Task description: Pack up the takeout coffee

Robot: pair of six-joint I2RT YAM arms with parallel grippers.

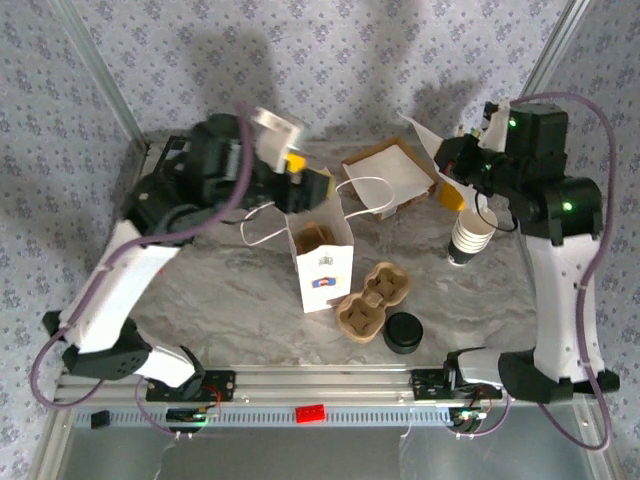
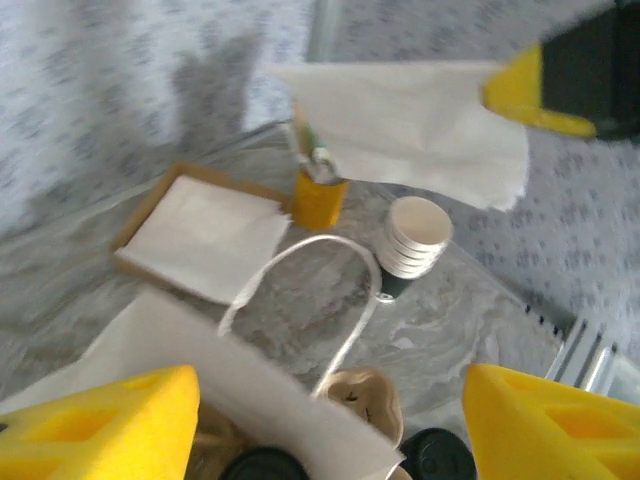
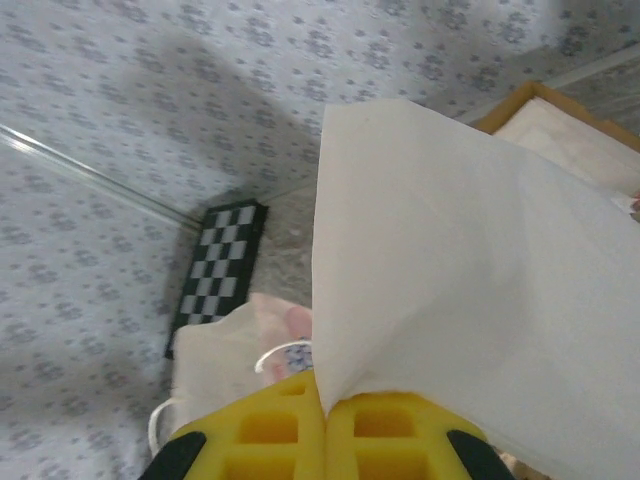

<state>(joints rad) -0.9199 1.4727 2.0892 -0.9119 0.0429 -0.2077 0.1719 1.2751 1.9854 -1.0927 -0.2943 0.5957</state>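
Note:
A white paper bag [image 1: 322, 255] stands open at the table's middle, with a brown carrier piece [image 1: 312, 238] inside it. My left gripper [image 1: 308, 175] hovers just behind and above the bag's mouth, open. In the left wrist view its yellow fingers [image 2: 95, 430] are spread wide over the bag's rim [image 2: 250, 385], and a black lid [image 2: 265, 465] shows inside the bag. My right gripper [image 1: 452, 165] hangs at the back right, shut on a white napkin [image 1: 425, 135]. The right wrist view has the napkin [image 3: 460, 260] pinched between the pads [image 3: 260, 440].
A brown pulp cup carrier [image 1: 372, 300] and a loose black lid [image 1: 404, 333] lie right of the bag. A stack of paper cups [image 1: 470, 235] stands at the right. The napkin tray [image 1: 390, 175] sits behind the bag, next to a small yellow holder [image 2: 320, 195].

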